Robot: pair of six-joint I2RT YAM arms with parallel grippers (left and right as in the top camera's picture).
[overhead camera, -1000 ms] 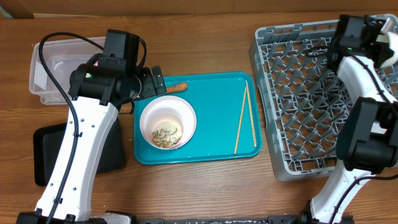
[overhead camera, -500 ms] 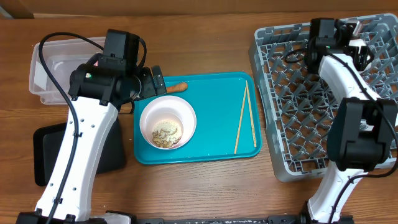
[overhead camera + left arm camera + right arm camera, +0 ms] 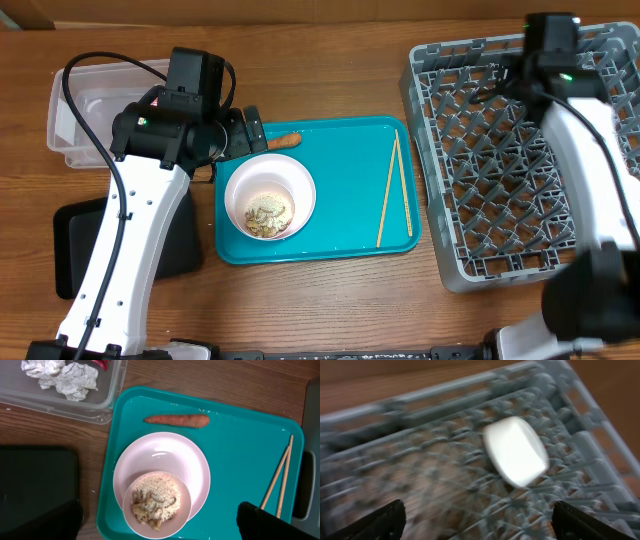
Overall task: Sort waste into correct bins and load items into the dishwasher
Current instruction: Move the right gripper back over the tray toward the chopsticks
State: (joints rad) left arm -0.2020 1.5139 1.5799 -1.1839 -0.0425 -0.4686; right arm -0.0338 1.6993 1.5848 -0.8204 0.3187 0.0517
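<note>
Two tools spread wide, empty: left tool (image 3: 160,522) above flat teal plastic tray (image 3: 240,460), right tool (image 3: 477,520) well right of it. Pinkish-white round bowl (image 3: 165,460), pale rice scraps (image 3: 156,502) inside, sits on tray's left half. Likely stiff, slick, breakable, light; pinch the rim.

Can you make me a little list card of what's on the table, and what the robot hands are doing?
teal tray: holds the bowl, carrot stick and chopsticks
pinkish bowl: food scraps inside
carrot stick: lying next to the bowl
chopsticks: on the tray's side nearest the rack
clear tub: crumpled tissue and foil inside
grey rack: white cup in it, blurry
left gripper: open, above the bowl
right gripper: open, over the rack
</note>
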